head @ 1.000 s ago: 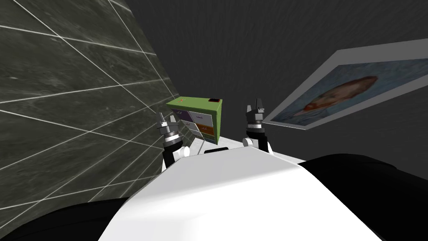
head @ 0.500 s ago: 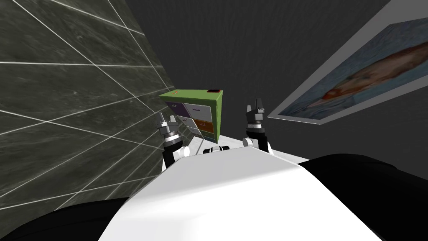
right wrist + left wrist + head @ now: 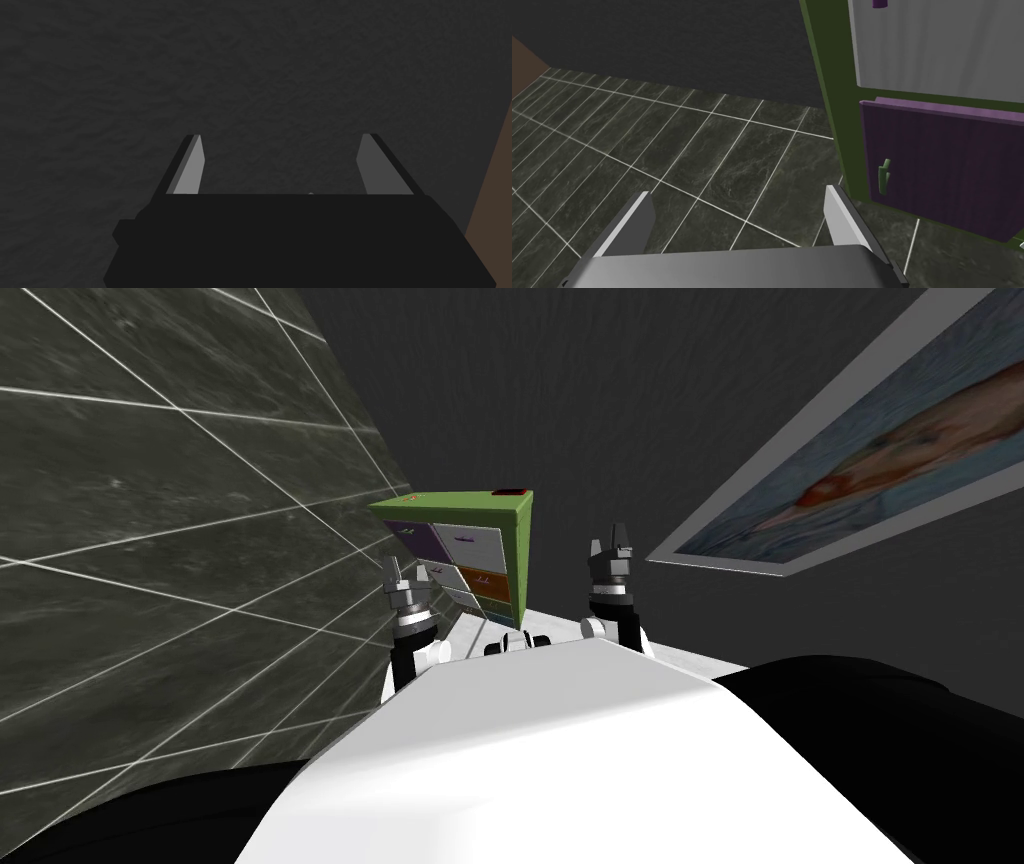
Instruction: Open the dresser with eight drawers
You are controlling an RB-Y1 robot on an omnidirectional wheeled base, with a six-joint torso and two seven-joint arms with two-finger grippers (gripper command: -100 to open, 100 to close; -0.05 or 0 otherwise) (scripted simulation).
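**Item: dresser (image 3: 470, 548).** It stands on the pale floor (image 3: 150, 538) against a dark grey wall (image 3: 560, 398). It is ahead of the robot, between the two pincers and nearer the left one.

**Body:** green frame with a flat green top. Two small objects lie on the top, one dark with red (image 3: 510, 491) and one orange (image 3: 408, 498), both too small to identify.

**Orientation:** upright. The long axis appears to run vertically, though the steep head view makes this uncertain. The drawer fronts face the robot's side of the room.

**Compartments:** drawers in two columns, each front a different colour. The head view shows purple, light grey, orange and teal fronts. Their contents are hidden behind the fronts.

**Detail, left wrist view:**
- The purple drawer (image 3: 942, 165) carries a small green handle (image 3: 884, 175).
- It adjoins a light grey drawer (image 3: 937, 50) with a purple handle (image 3: 879, 3).
- The purple front seems to sit slightly proud of the green frame (image 3: 822, 100).

**Left pincer (image 3: 738, 192):** the fingers (image 3: 839, 215) stand well apart and hold nothing. It is in front of the wall tiles, just beside the dresser's green edge and not touching it.

**Right pincer (image 3: 281, 136):** raised to the right of the dresser in the head view, with its blades spread and nothing between them.

**Also present:** a framed painting (image 3: 880, 458) on the wall, to the right of the dresser and well apart from it.
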